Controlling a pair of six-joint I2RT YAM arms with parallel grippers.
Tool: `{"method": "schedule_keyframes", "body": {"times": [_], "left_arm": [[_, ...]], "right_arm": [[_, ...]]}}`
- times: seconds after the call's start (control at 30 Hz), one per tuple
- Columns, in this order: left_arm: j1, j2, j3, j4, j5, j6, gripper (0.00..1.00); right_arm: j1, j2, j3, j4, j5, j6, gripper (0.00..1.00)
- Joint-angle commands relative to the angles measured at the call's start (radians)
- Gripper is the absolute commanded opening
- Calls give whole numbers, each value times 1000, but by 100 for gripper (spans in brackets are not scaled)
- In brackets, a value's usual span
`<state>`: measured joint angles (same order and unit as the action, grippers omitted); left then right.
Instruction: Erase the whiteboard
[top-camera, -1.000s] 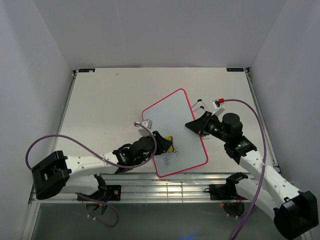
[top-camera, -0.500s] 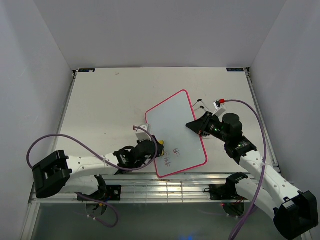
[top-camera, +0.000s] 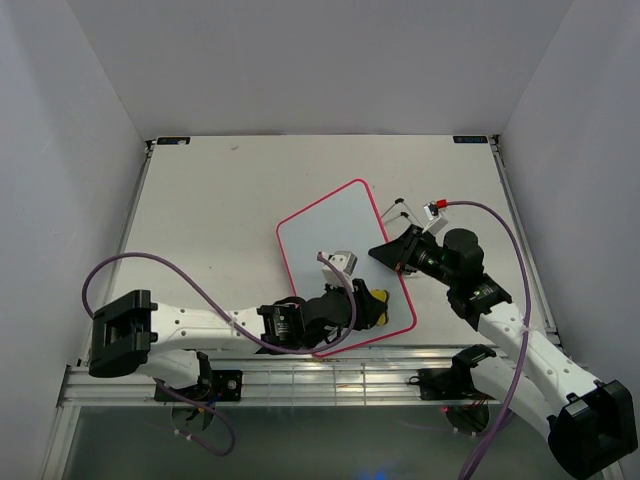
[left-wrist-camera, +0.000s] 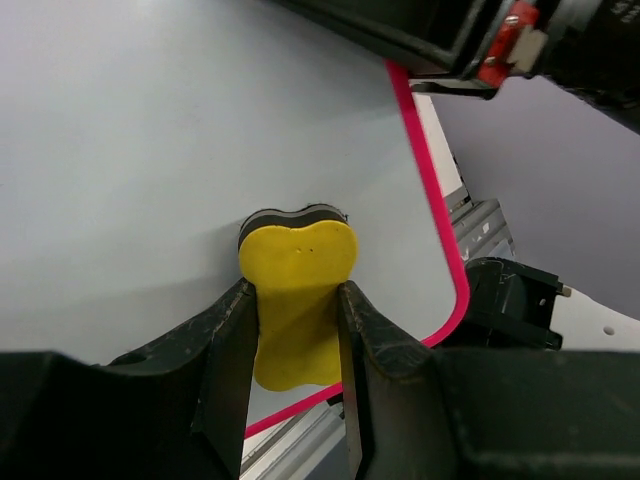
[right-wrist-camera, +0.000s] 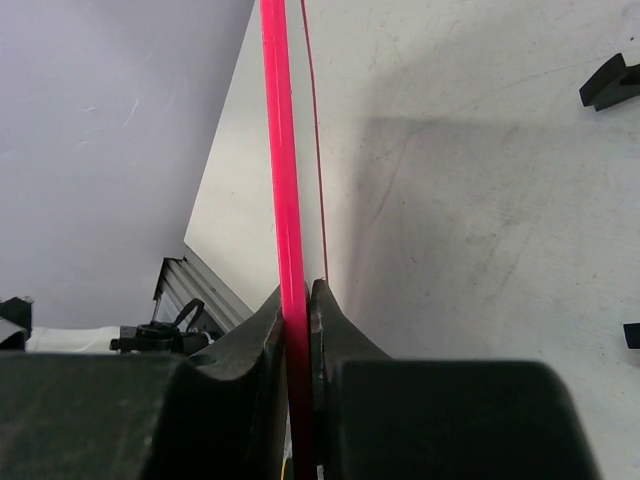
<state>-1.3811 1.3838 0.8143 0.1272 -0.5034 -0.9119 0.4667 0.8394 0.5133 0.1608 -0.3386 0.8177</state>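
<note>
One yellow sponge (left-wrist-camera: 298, 262) sits pinched between the left hand's (left-wrist-camera: 297, 300) two fingers, its dark underside pressed flat on the whiteboard (left-wrist-camera: 150, 140). The single board is held tilted above the table (right-wrist-camera: 480, 200) and spreads out ahead of this hand. Its pink frame (left-wrist-camera: 440, 240) curves round a corner just to the hand's right. The right hand (right-wrist-camera: 297, 300) is clamped narrowly on that frame's edge (seen edge-on from its wrist). Off to its right, two small black pieces (right-wrist-camera: 610, 80) lie on the table, apart from the board.
</note>
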Motion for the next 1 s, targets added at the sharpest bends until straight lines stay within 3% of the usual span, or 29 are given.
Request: {"method": "schedule_keyframes", "body": {"times": [0.0, 0.17, 0.27, 0.37, 0.6, 0.8, 0.97], "left_arm": [[25, 18, -90, -109, -32, -86, 0], [124, -52, -331, -163, -72, -284, 0], [252, -109, -499, -58, 43, -298, 0], [271, -169, -555, -20, 52, -283, 0], [254, -174, -454, -17, 71, -188, 0], [104, -152, -304, -44, 37, -136, 0], [25, -123, -208, -100, 54, -194, 0]], "right_arm": [[15, -48, 51, 237, -79, 132, 8], [15, -54, 51, 235, -79, 139, 8], [15, -60, 54, 232, -70, 153, 8], [15, -63, 70, 206, -63, 149, 8], [15, -66, 51, 194, -28, 156, 8], [15, -65, 37, 191, -5, 159, 8], [15, -59, 27, 194, 7, 158, 8]]}}
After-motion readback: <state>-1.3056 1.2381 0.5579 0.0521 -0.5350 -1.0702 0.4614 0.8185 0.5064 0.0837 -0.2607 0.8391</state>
